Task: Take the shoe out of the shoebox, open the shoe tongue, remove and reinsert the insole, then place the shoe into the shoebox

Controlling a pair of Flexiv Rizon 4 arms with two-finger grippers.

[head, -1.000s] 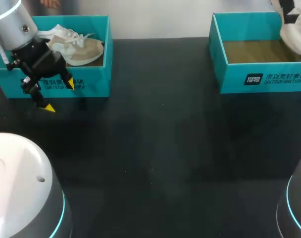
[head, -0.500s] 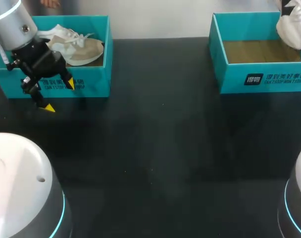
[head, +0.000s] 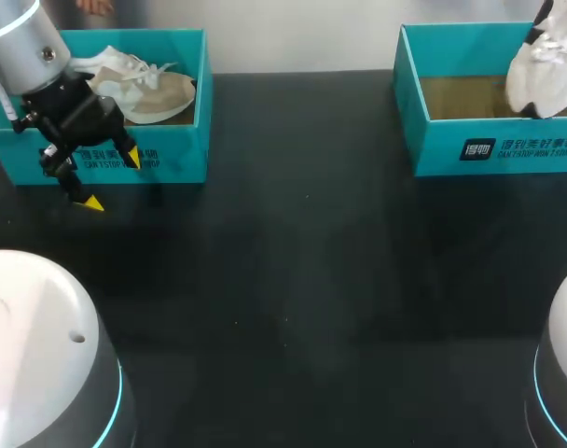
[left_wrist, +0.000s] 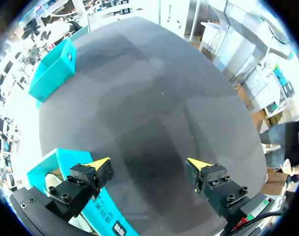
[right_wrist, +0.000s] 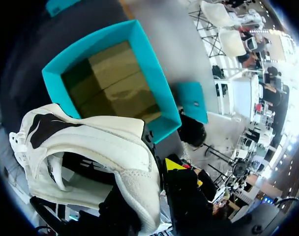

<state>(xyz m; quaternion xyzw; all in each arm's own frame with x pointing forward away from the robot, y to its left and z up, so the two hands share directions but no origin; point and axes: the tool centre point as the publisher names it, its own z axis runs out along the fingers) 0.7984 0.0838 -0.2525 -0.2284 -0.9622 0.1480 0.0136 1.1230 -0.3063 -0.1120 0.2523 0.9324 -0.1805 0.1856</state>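
A white shoe [head: 543, 70] hangs toe-down over the right teal shoebox [head: 493, 149], whose brown bottom is bare. In the right wrist view my right gripper [right_wrist: 158, 169] is shut on the white shoe [right_wrist: 105, 142] at its collar; one yellow fingertip [right_wrist: 173, 164] shows, and the shoe hides the other. The teal shoebox [right_wrist: 154, 88] lies beneath. A beige and white shoe [head: 145, 89] lies in the left teal shoebox [head: 172, 154]. My left gripper [head: 113, 180] hangs open at that box's front wall, holding nothing. Its open span [left_wrist: 149, 164] faces bare tabletop.
The black tabletop [head: 293, 299] stretches between the two boxes and toward the front. In the left wrist view the left shoebox [left_wrist: 44, 172] sits close beside one finger, and the right shoebox [left_wrist: 53, 69] stands far ahead across the table.
The white shoe has swung left and down over the right shoebox, still in my right gripper. My left arm has not moved.
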